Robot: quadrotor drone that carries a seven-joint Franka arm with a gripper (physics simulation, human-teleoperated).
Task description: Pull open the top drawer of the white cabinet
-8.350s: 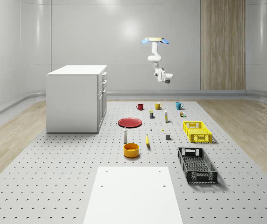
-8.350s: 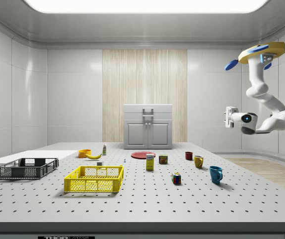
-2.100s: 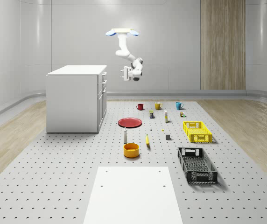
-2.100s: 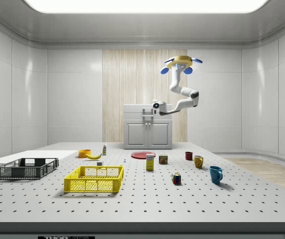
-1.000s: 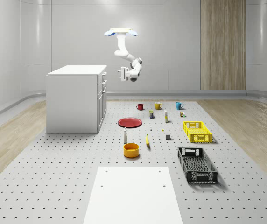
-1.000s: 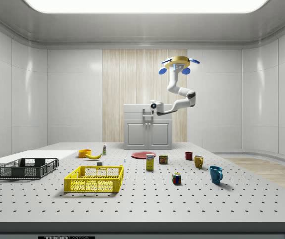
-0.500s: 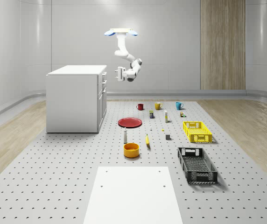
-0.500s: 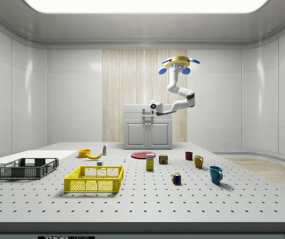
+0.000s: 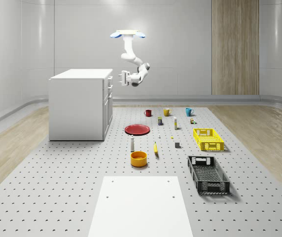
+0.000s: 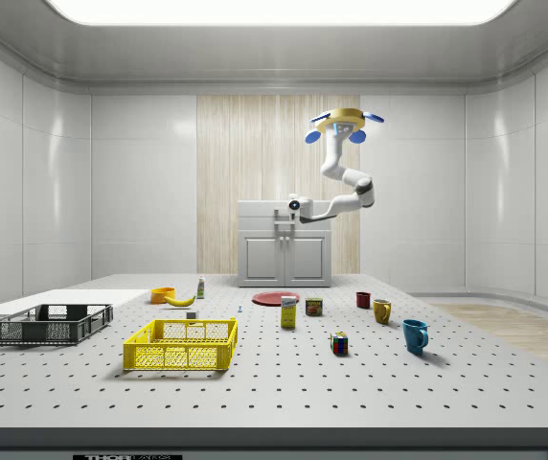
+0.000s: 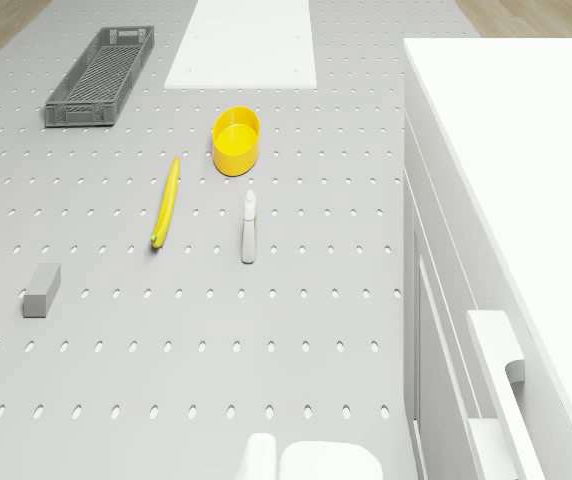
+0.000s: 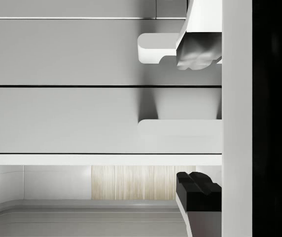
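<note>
Drone hangs in the air just in front of the white cabinet, higher than its top, on the side where the drawers are. A little while ago it was far off over the mugs, and since then it has come across the room. In the last second the gripper has crept even nearer to the top drawer. The fingers are spread wide apart and hold nothing. From the wrist you can see the drawer's handle lying level with the gap between them, so I think the gripper is lined up well. It is near the handle but does not look to be around it yet. The drawer is shut, flat with the one under it, so the pulling has not begun. Next it likely needs to go in a bit more, squeeze the handle, then pull back. Down on the grey floor are a red plate, a small bottle, a yellow bowl and a banana. They are all low and well away from the gripper, so nothing blocks the way
</note>
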